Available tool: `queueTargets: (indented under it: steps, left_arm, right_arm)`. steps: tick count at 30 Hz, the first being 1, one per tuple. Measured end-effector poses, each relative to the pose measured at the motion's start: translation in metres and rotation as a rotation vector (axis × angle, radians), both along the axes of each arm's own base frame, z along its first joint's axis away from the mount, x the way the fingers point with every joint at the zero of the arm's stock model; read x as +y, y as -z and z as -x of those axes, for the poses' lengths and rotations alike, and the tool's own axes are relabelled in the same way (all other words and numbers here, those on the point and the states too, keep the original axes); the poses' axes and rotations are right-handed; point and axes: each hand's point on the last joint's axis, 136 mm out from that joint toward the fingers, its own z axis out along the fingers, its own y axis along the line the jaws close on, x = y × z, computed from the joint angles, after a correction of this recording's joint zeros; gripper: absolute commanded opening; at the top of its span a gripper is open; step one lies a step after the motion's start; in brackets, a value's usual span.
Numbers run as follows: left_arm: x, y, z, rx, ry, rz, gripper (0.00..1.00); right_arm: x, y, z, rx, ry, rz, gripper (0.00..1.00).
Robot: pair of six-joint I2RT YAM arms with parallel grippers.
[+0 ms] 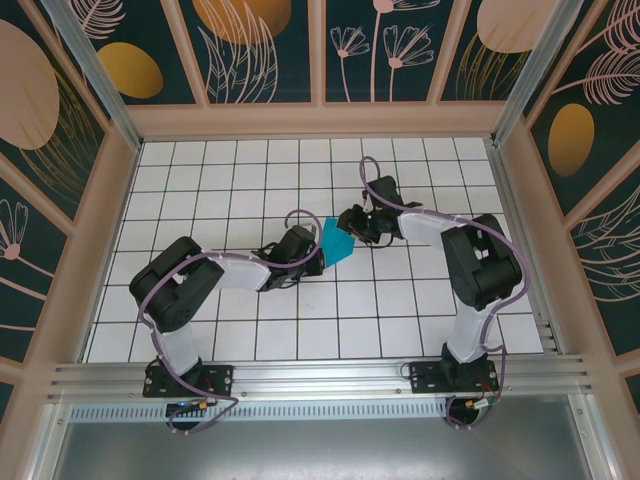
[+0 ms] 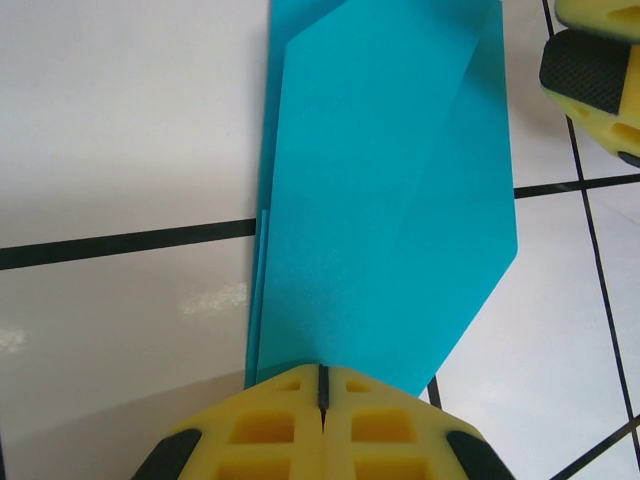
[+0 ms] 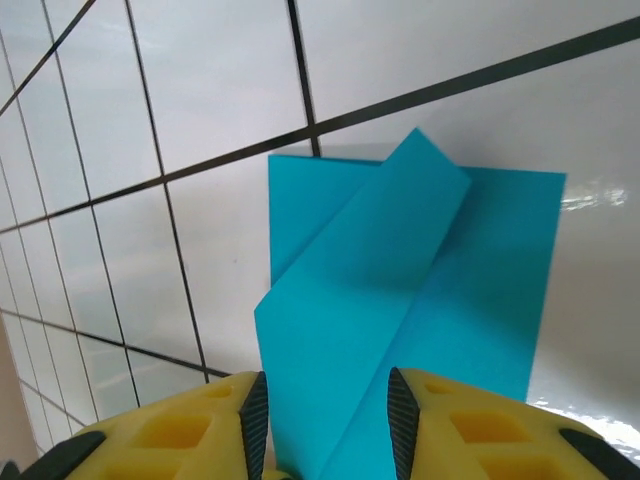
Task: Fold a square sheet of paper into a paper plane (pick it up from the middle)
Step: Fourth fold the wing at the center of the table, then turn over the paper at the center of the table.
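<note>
Both arms are bolted at the near edge of the table [image 1: 250,180] and reach in toward its middle, meeting there. The left arm [image 1: 185,285] lies low across the tiles from the left. The left gripper [image 1: 312,246] is clamped tight on the paper [image 1: 337,241]. In its wrist view the two yellow fingers [image 2: 260,430] press together with no gap, pinching the narrow end of the teal sheet.

The paper is folded into several layers. One long crease runs up its length, and one side is cut off at a slant toward the pinched end. It sits at the middle of the table, between the two grippers.

Just beyond it, the right gripper [image 1: 356,222] faces the left one from the other side. Its jaws stand apart, with the opposite end of the paper lying on the table beyond the pads [image 3: 400,420]. A diagonal flap lies over a squarer layer there. The pads do not touch the sheet.

The right arm [image 1: 480,265] bends back to its base.
</note>
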Motion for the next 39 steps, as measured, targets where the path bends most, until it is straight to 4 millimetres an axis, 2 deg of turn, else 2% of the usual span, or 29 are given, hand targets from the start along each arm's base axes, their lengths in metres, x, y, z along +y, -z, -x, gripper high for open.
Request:
queueTargets:
  steps: [8,16,31,39]
  left_arm:
    - [-0.001,0.0,0.001,0.002,-0.008,0.024,0.04]
    - [-0.002,0.0,0.002,0.006,-0.006,0.031,0.04]
    - [-0.004,0.0,0.004,0.016,0.005,0.043,0.05]
    - [-0.004,0.0,0.004,0.018,0.007,0.046,0.07]
  right_arm:
    - [0.0,0.026,-0.002,0.059,0.015,0.026,0.4]
    - [0.006,0.023,-0.002,0.061,-0.005,-0.002,0.33]
    - [0.023,0.014,0.003,0.058,-0.081,-0.102,0.29]
    - [0.025,0.023,0.02,0.071,-0.14,-0.115,0.27]
